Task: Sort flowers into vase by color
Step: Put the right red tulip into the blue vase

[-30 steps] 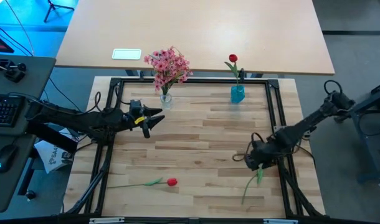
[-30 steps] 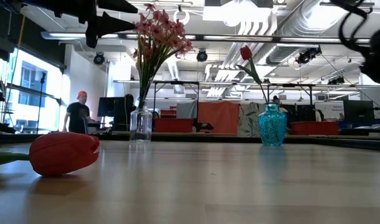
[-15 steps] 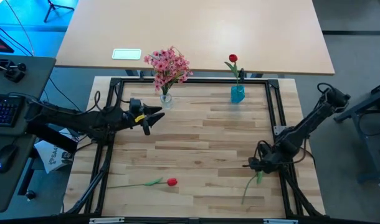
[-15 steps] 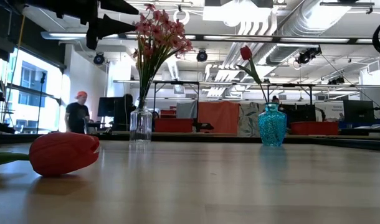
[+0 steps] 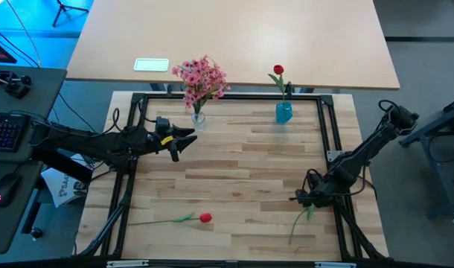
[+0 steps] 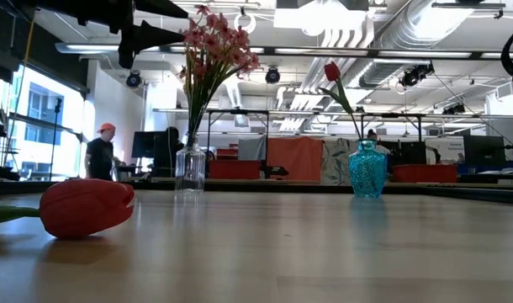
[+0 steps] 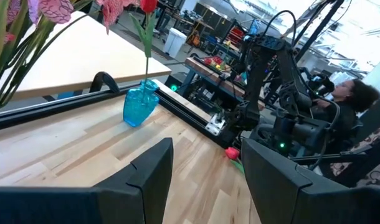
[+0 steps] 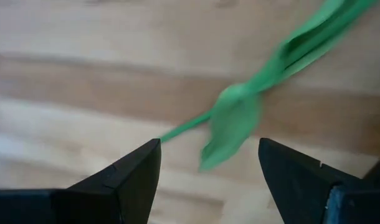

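Pink sprays (image 5: 202, 77) stand in a clear vase (image 5: 198, 117) at the far edge. One red tulip (image 5: 277, 71) stands in the blue vase (image 5: 283, 112). A second tulip (image 5: 205, 218) lies flat near the near edge, its stem pointing left. A third tulip's stem (image 5: 300, 221) lies at the near right; its bloom (image 7: 232, 152) shows only in the left wrist view. My right gripper (image 5: 301, 198) is low over it and open, with the stem (image 8: 184, 129) and leaf (image 8: 235, 118) between its fingers. My left gripper (image 5: 184, 141) hovers open beside the clear vase.
Black frame rails (image 5: 333, 141) run along the wooden table's left, right and far sides. A tan table (image 5: 234, 37) lies beyond the far edge. The board's middle (image 5: 234, 167) is bare wood. A person (image 6: 101, 156) stands in the room behind; another (image 7: 352, 99) sits beyond the right arm.
My right gripper has shifted a little toward the table's near edge over the third tulip, its arm stretching out further to the right, and is still moving. The flowers and vases have stayed in place.
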